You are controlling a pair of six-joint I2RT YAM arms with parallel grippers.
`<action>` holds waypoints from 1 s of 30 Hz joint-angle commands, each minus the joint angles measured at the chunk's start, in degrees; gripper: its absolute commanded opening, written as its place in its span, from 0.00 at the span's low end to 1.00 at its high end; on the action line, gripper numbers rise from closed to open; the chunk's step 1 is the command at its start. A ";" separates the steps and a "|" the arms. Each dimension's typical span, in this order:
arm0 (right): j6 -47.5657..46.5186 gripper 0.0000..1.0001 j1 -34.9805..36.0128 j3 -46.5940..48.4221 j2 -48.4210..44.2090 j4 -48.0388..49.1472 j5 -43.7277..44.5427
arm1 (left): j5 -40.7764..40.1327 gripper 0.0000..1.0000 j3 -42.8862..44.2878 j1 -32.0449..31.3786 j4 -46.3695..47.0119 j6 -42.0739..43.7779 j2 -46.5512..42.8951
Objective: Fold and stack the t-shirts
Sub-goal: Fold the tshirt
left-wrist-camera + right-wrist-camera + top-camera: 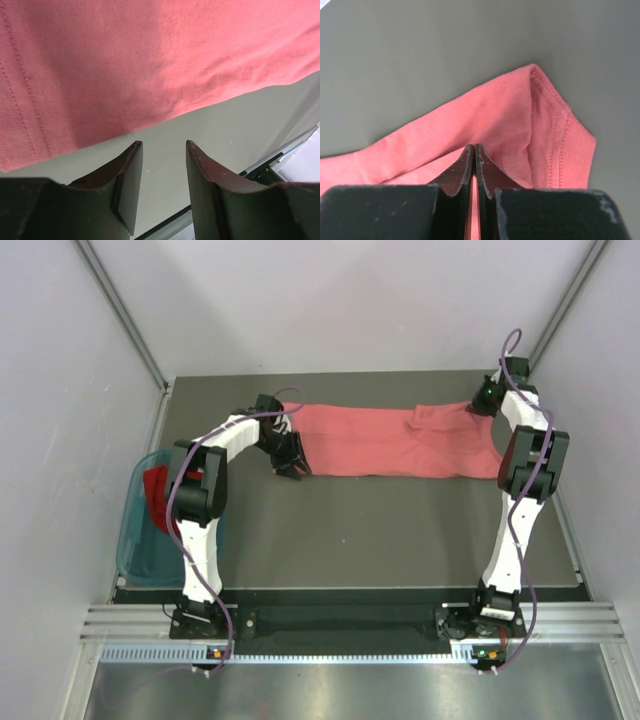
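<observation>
While pink t-shirt (390, 445) spans dark table (380, 530) | pale walls (350, 300) | left claw (163, 145) apart | right claw (474, 148) clamps it

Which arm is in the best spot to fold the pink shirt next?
Right: the right gripper is shut on the pink shirt, while the left gripper hangs open beside its hem, holding nothing.

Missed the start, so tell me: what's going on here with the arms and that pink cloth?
A pink shirt lies stretched in a long band across the far side of the table. The right gripper is shut on its right end. The left gripper is open just off the shirt's near edge at the left end, holding nothing. A red shirt sits in the basket on the left, not yet stacked.
</observation>
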 commanded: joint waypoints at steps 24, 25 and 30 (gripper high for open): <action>1.61 0.07 -1.06 2.31 -1.33 3.64 6.02 | -1.98 0.45 1.41 0.09 -1.21 1.25 -2.18; 1.69 0.11 -1.15 4.23 -0.98 1.11 6.11 | -2.69 0.46 2.20 0.18 -1.65 1.69 -2.53; 2.22 0.39 -1.23 6.72 -3.78 -6.81 8.83 | -11.03 0.54 5.98 0.53 -5.86 3.97 -3.50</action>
